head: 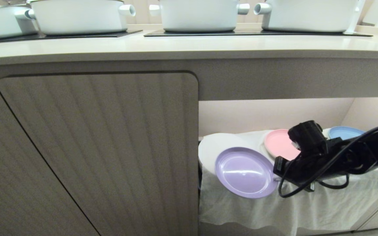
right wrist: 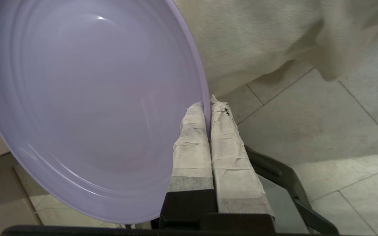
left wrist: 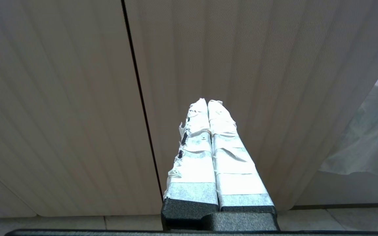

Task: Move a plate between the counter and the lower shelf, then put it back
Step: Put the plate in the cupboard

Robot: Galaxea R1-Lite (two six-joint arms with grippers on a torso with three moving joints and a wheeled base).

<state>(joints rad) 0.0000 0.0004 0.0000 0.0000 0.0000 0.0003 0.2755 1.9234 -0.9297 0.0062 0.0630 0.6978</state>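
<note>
Down by the lower shelf (head: 307, 209), the right gripper (right wrist: 207, 105) pinches the rim of the plate (head: 245, 172) tight so it stays tipped up and cannot slip off.

Black right arm (head: 356, 157), looped black cable (head: 294, 190), white-taped tool (right wrist: 207, 105) fingers.
</note>
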